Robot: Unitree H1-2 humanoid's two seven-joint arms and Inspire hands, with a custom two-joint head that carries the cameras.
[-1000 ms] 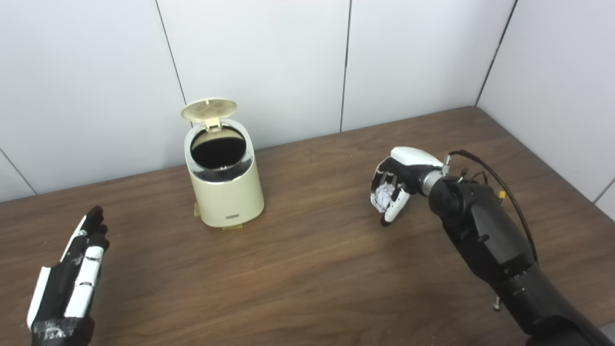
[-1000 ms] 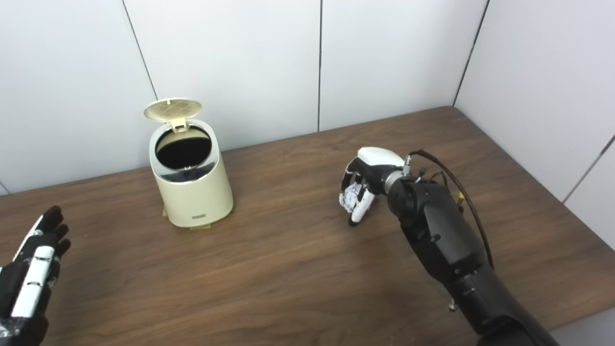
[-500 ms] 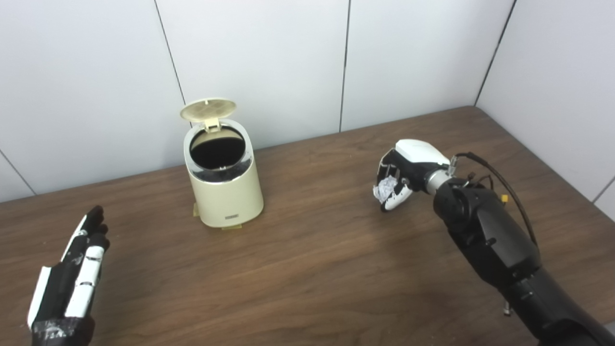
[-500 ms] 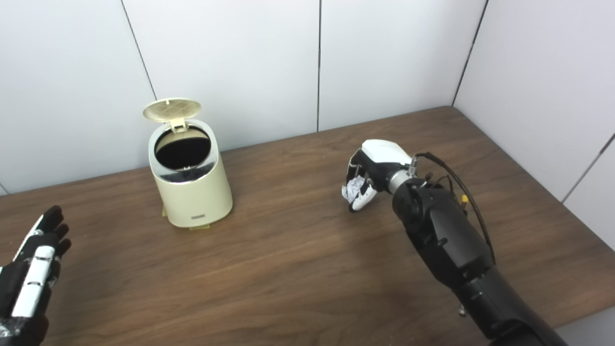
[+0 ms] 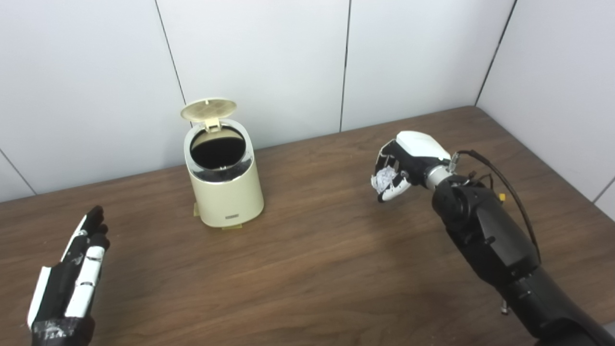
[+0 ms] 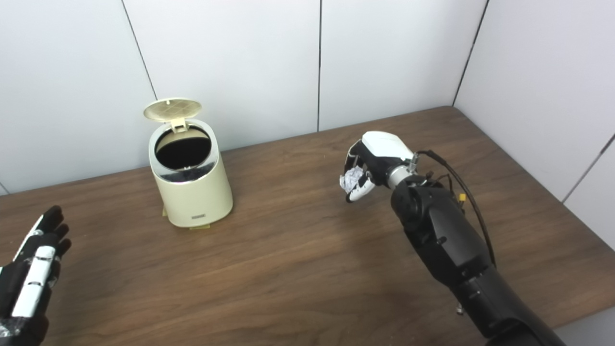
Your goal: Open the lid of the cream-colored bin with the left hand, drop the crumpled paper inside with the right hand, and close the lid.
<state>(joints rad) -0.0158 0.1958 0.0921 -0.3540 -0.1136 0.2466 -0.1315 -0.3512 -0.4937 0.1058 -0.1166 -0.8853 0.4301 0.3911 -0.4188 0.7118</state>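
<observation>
**Paper held clear of the open bin: where the drop could fail**

The surface [image 5: 307, 269] is a broad wooden top, with the cream-colored bin [image 5: 226, 192] standing near its back edge, left of the middle. A miss would probably send the paper rolling across this open surface, and a knock from the arm could tip or slide the light-looking bin towards the back edge. The bin's lid [image 5: 209, 109] stands up on its rear hinge, and the dark round mouth is fully exposed. That lid leans over the back of the opening, so I judge a high or late approach might strike it and swing it shut before the release.

The right hand [image 5: 401, 166] hangs above the surface towards the right edge, well apart from the bin, fingers curled around the crumpled paper [image 5: 383, 178], a small white wad showing between them. The hold looks loose, so it could slip out on the way across. The left hand [image 5: 72, 276] is held edge-on and empty, fingers extended, near the front left corner
</observation>
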